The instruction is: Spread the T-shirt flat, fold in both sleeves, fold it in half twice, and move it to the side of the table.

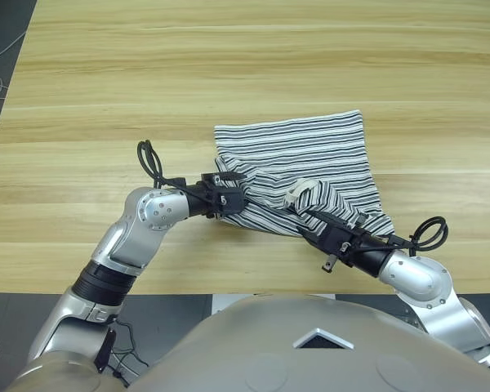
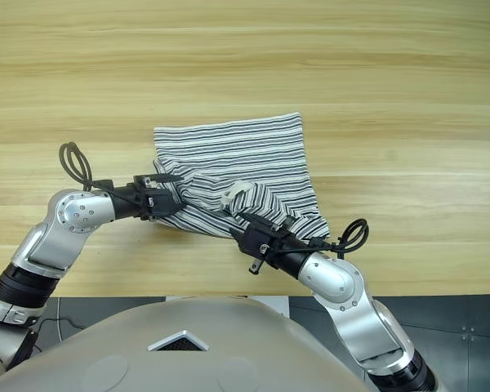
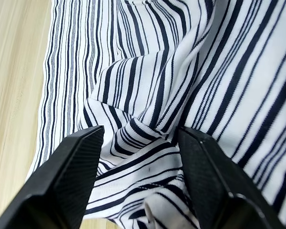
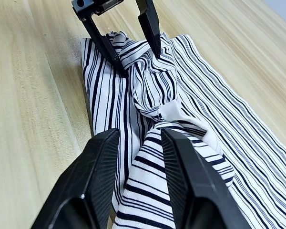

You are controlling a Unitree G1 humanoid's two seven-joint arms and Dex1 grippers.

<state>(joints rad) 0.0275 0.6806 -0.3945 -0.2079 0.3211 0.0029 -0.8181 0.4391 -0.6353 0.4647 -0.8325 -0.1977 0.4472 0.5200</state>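
Nearest us, the right gripper sits low over the table's near edge, its fingers pinched on a raised fold of the striped T-shirt, which stands up off the wood there. A pale strip shows at the top of that lifted fold. It may be the neckline or a tag, and we can read nothing on it.

A little farther in, at the shirt's near-left corner, the left gripper has its fingers part open on either side of a rumpled ridge of cloth, not clamped on it.

Beyond both, the rest of the shirt lies as a compact rectangle on the table, with no sleeves sticking out and its far edge flat and fairly straight. We find no brand, label or writing legible on it.

We judge one of the half folds to be in hand, with the near edge gathered for carrying over. The next move calls for the left fingers to close on their corner, then for both arms to lift evenly and lay the near edge on the far one, corners matched and the bunched cloth pulled smooth
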